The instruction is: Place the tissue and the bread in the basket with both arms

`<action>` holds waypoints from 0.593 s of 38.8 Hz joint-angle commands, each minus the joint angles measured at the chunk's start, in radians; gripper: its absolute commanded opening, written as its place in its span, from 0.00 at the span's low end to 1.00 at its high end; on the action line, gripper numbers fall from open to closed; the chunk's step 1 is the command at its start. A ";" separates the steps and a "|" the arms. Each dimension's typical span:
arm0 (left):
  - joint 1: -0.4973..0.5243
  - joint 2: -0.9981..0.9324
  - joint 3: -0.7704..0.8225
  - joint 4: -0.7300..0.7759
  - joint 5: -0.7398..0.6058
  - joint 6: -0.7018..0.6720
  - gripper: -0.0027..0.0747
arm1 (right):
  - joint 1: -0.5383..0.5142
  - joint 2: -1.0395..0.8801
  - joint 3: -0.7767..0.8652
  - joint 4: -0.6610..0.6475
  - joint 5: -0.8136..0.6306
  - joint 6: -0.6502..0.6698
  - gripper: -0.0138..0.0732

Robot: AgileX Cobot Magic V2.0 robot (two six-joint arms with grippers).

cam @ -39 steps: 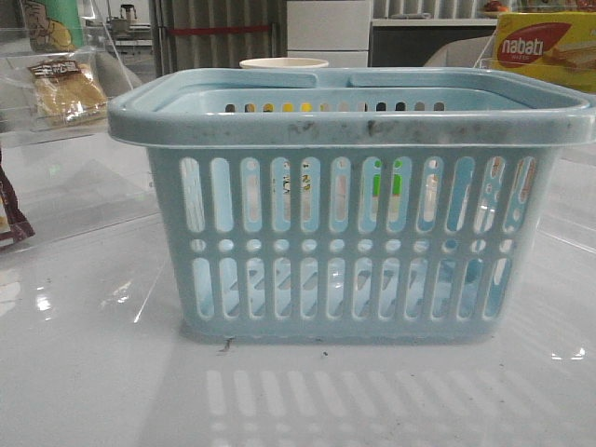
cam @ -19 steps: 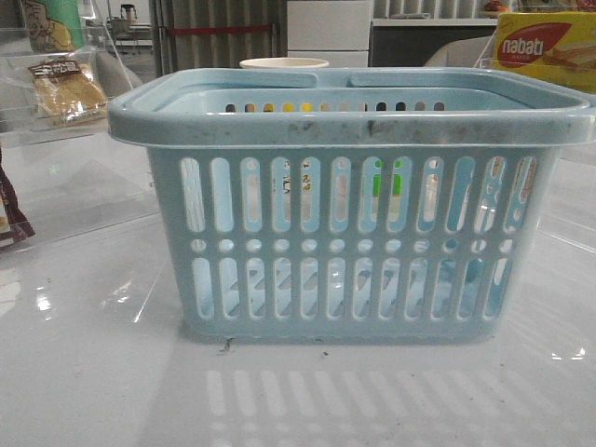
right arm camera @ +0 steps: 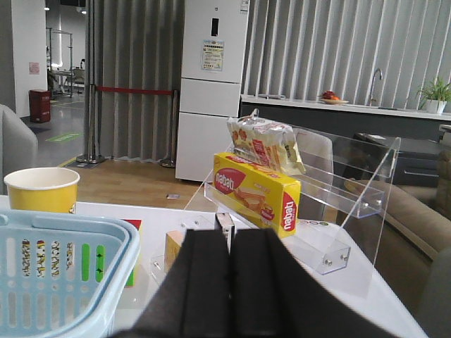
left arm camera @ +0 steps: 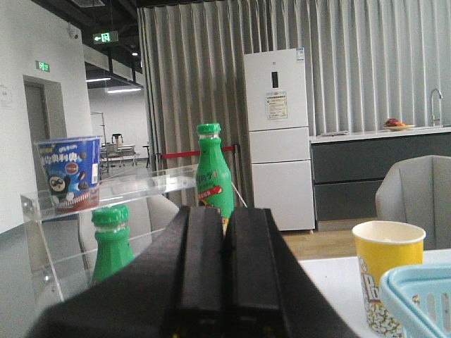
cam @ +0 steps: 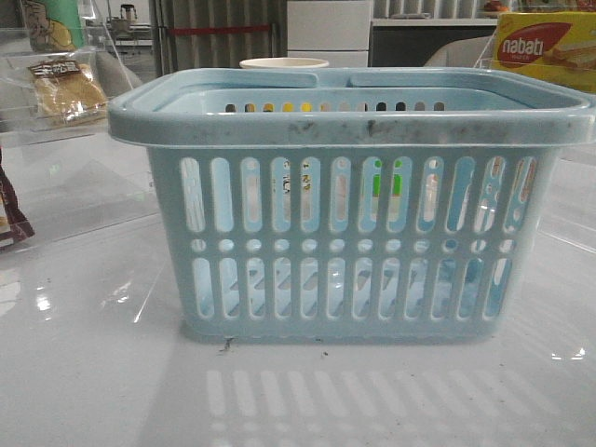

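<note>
The pale blue-grey basket (cam: 349, 116) stands in the middle of the table in the front view. Its corner also shows in the left wrist view (left arm camera: 423, 292) and its side in the right wrist view (right arm camera: 67, 243). The bread (cam: 67, 91), in a clear wrapper, lies on a clear acrylic shelf at the far left. The tissue (cam: 9, 212) is a dark packet cut off by the left edge. My left gripper (left arm camera: 225, 239) is shut and empty, up off the table. My right gripper (right arm camera: 232, 243) is shut and empty, right of the basket. Neither gripper shows in the front view.
A yellow paper cup (left arm camera: 384, 271) stands behind the basket. Green bottles (left arm camera: 213, 176) and a blue tub (left arm camera: 68, 172) stand on the left acrylic shelf. A yellow-and-red nabati box (right arm camera: 257, 190) and a snack bag (right arm camera: 266, 144) sit on the right acrylic rack (right arm camera: 352, 197).
</note>
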 commanded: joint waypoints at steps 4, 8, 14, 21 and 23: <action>0.001 0.157 -0.228 -0.039 0.120 -0.010 0.15 | 0.002 0.183 -0.248 -0.007 0.115 -0.005 0.22; 0.001 0.242 -0.286 -0.093 0.215 -0.010 0.15 | 0.002 0.283 -0.315 -0.007 0.212 -0.005 0.22; 0.001 0.312 -0.267 -0.093 0.275 -0.010 0.15 | 0.002 0.386 -0.318 -0.007 0.309 -0.005 0.22; 0.001 0.351 -0.228 -0.093 0.286 -0.010 0.15 | 0.002 0.457 -0.318 -0.008 0.377 -0.005 0.22; 0.001 0.353 -0.211 -0.093 0.287 -0.010 0.15 | 0.002 0.475 -0.318 -0.008 0.404 -0.005 0.22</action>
